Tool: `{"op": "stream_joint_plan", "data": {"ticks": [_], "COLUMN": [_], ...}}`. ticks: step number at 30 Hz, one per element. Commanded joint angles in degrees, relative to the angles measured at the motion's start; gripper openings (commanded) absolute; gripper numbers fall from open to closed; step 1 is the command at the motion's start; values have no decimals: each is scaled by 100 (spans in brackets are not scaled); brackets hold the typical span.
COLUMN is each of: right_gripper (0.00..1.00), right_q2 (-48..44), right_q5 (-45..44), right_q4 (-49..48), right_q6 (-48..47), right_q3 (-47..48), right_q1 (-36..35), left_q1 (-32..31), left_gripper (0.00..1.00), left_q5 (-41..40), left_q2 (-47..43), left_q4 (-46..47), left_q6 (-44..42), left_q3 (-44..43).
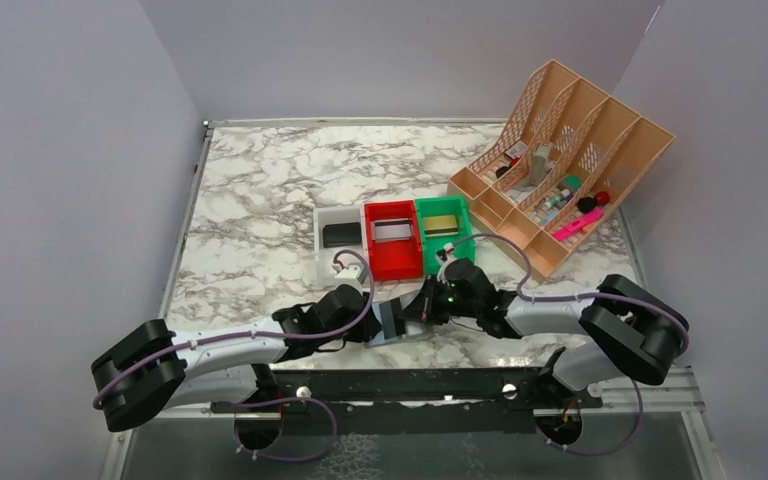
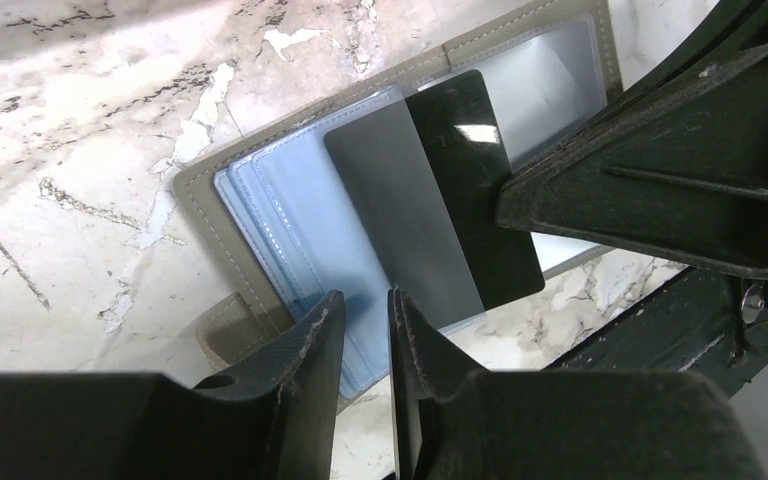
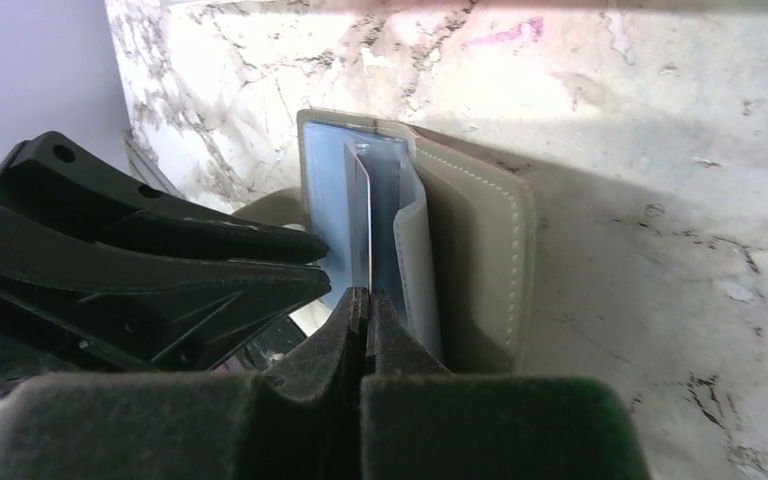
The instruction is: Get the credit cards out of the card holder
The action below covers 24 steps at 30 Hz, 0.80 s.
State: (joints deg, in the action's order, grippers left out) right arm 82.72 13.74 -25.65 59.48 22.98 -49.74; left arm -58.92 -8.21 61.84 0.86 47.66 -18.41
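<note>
Plainly, the right claw (image 3: 365,300) is clamped shut on the bare edge of a black credit card (image 2: 475,190), a thin-edge pinch that suits a flat card and should let it slide straight out along its pocket. Part of the card lies under a clear sleeve (image 2: 385,210) at the middle of the card holder (image 2: 192,185); the rest juts out over the holder's grey panel (image 2: 550,80). On the holder's other side, the left claw (image 2: 362,300) has its jaws a little apart at the outer edge of the pale blue panel (image 2: 280,220). Whether it nips that panel or only bears on it I cannot tell, but its place reads as an anchor, to hold the holder spread open on the table (image 2: 80,150) against the pull. Beyond the holder stand a white bin (image 1: 338,235), a red bin (image 1: 393,240) and a green bin (image 1: 444,228), likely where drawn cards go.
</note>
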Motion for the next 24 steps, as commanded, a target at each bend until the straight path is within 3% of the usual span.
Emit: {"op": "stream_joint_plan", "data": {"ticks": [1,6,14,24], "right_gripper": [2,4,18,17], "right_q2": [-132,-77,417,550], "right_q5": [-247,-133,183,109], "right_q4": [511,283,-662,-1071], "right_q6": [-267,-215,248,336], "right_q3": [71,28,-143,-335], "right_q1": [59,60,62,61], "left_q1": [-15,-10,-7,-15], "left_gripper": [27,26,25,23], "left_q5": [-199,-158,-62,-29], "left_q2": [173,196,253,364], "left_q4": [-403,-388,-381,-352], "left_q6": [-37,-54,-112,-179], "left_q3": [167,158,85,-30]}}
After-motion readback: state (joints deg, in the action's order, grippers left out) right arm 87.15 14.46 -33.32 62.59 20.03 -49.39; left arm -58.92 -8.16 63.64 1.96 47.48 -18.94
